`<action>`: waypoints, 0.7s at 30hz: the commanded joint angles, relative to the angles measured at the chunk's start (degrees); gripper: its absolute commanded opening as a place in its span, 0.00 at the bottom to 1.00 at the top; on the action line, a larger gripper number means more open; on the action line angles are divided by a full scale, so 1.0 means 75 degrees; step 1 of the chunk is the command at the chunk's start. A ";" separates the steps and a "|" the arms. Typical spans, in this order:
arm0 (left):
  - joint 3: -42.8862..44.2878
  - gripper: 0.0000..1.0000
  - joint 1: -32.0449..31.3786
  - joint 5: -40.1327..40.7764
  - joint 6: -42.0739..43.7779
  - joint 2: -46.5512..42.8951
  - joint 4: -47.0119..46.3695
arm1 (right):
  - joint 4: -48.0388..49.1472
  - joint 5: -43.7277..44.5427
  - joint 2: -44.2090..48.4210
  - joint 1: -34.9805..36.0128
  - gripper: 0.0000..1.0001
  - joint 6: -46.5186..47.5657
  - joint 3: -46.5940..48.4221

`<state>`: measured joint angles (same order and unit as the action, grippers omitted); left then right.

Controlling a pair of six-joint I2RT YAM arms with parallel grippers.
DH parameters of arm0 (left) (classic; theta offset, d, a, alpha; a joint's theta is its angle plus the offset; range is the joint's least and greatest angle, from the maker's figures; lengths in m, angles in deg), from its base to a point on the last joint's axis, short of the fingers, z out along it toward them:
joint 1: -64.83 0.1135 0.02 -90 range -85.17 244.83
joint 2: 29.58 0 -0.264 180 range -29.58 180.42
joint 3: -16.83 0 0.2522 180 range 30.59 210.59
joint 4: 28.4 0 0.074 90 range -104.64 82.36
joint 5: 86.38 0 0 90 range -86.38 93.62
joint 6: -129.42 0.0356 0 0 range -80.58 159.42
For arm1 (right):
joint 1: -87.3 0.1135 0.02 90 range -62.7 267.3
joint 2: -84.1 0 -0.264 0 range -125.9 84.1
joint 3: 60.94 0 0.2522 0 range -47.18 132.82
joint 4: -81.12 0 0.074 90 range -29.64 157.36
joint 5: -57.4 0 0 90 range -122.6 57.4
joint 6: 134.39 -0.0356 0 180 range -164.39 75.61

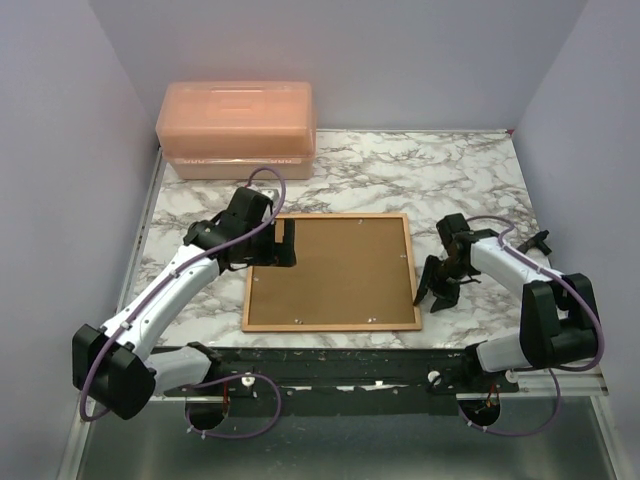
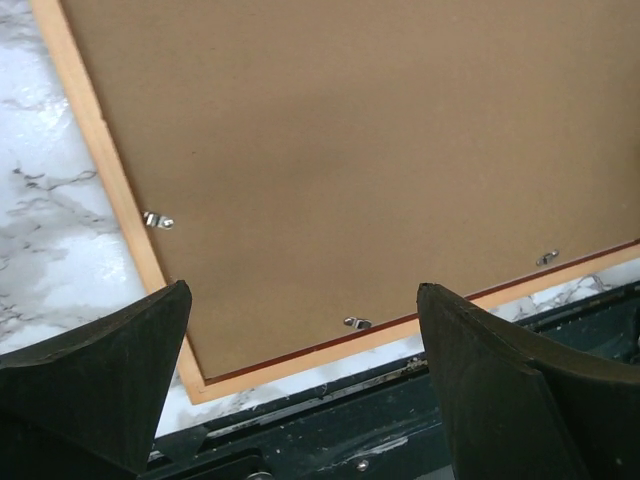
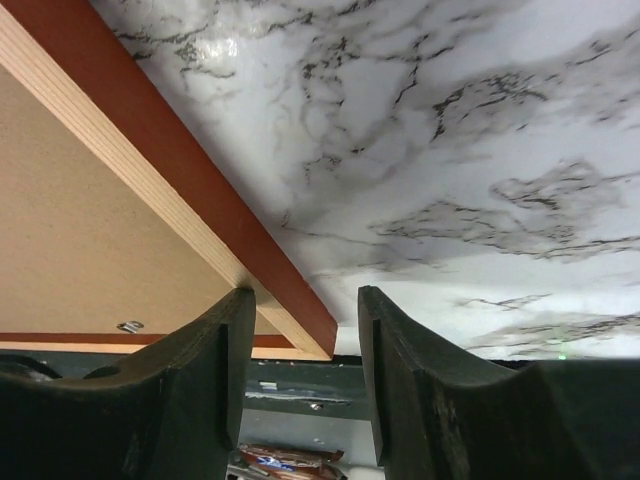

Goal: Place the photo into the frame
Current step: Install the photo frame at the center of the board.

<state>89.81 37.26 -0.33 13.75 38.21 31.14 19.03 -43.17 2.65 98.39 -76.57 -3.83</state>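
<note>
Frame (image 1: 330, 325) lies back-up; left gripper (image 2: 305, 300) spread wide, right gripper (image 3: 305, 305) parted by its corner

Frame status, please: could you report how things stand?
Left gripper over backing board, jaws wide open. Right gripper at frame's near right corner, jaws apart, empty. Frame back up, photo not in sight.

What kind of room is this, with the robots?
Likely a robot test booth: a left arm and right arm bolted at a marble-look table, plain walls close around it, a frame lying face down between them.
</note>
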 commanded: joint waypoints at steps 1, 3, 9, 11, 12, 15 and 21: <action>-0.0147 0.99 -0.0548 -0.0136 0.0170 -0.0218 -0.0494 | 0.0041 -0.0433 0.0016 0.0222 0.51 -0.0167 -0.0306; -0.0163 0.98 -0.0812 -0.0043 0.0228 -0.0205 -0.0565 | 0.0138 -0.0455 -0.0081 0.0320 0.51 -0.0207 -0.0307; -0.0196 0.98 -0.1492 0.0221 0.0352 -0.0082 -0.0640 | 0.0131 -0.0290 -0.0145 0.0477 0.54 -0.0154 -0.0169; -0.0285 0.99 -0.1666 0.0186 0.0373 -0.0036 -0.0748 | 0.0157 -0.0365 -0.0087 0.0485 0.56 -0.0139 -0.0150; -0.0341 0.99 -0.1735 0.0143 0.0376 0.0002 -0.0802 | 0.0164 -0.0422 -0.0092 0.0490 0.57 -0.0130 -0.0155; -0.0430 0.99 -0.2010 0.0114 0.0408 0.0129 -0.0912 | 0.0201 -0.0645 -0.0060 0.0512 0.63 -0.0069 -0.0145; -0.0475 0.98 -0.2347 0.0198 0.0366 0.0355 -0.0992 | 0.0187 -0.0957 0.0234 0.0577 0.77 -0.0037 -0.0039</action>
<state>86.53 20.93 0.09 16.05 39.94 25.26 19.84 -47.36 2.73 102.17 -77.36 -4.61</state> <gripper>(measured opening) 0.983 0.745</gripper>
